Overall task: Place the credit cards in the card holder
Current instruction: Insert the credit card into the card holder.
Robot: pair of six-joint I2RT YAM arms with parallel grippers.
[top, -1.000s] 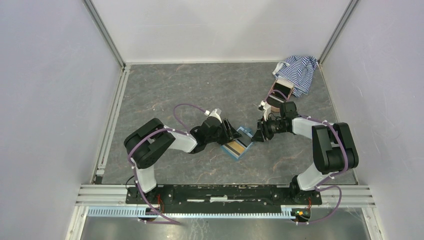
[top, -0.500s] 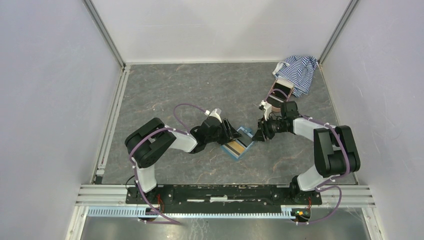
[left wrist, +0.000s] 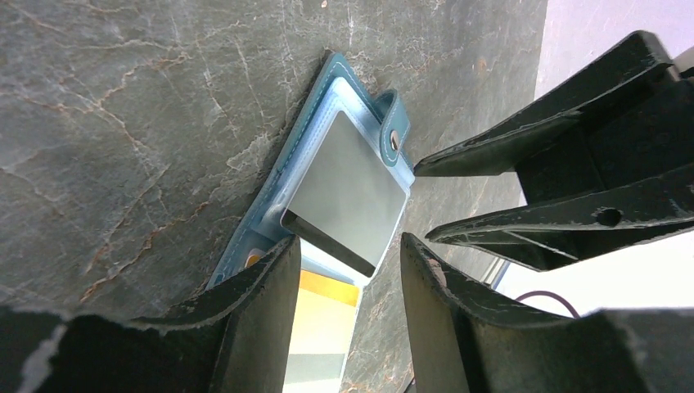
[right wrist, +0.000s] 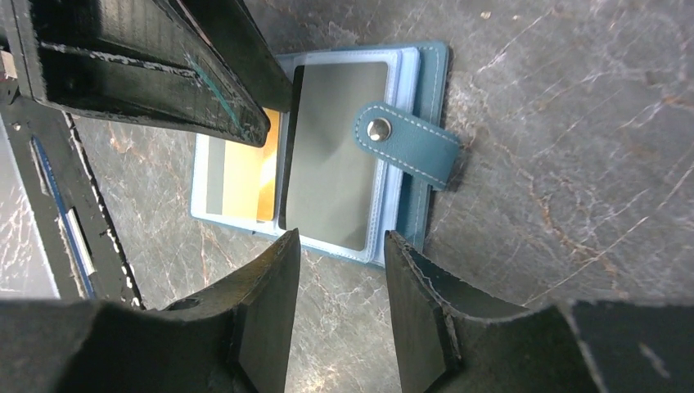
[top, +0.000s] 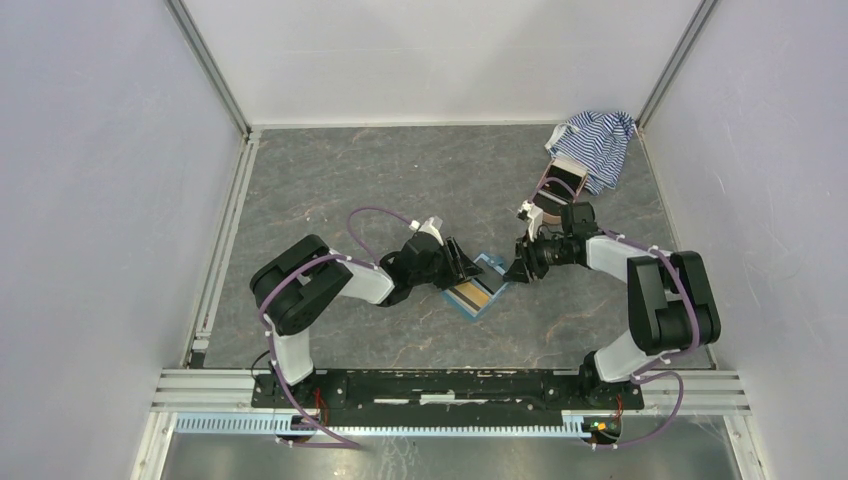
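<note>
Grippers face off over an open wallet near the tabletop's ctr: L gripper (top: 462,262) points in from the left, R gripper (top: 520,270) from the right, tips close together. Both are released, jaws apart, nothing pinched btwn them.

Grey marbled tabletop (top: 350,180) carries everything. At the far right corner a striped cloth (top: 595,140) lies bunched, w/ a pink case (top: 558,190) touching its near edge, apart from the wallet.

Card holder (top: 478,290) lies flat & spread open just beside both sets of tips, teal cover down, pale blue sleeves up. Grey card (right wrist: 335,155) sits on the half nearest the snap tab (right wrist: 405,143). Its end toward L gripper looks slightly raised in the L wrist view & lies btwn that gripper's fingers (left wrist: 254,319), unclamped. How far into the sleeve it sits can't be told. Gold card (right wrist: 245,176) shows in the other half, partly hidden under L gripper's fingers in the R wrist view. The tab folds over the grey-card side, metal stud up. R gripper's tips hover at the holder's near edge.
</note>
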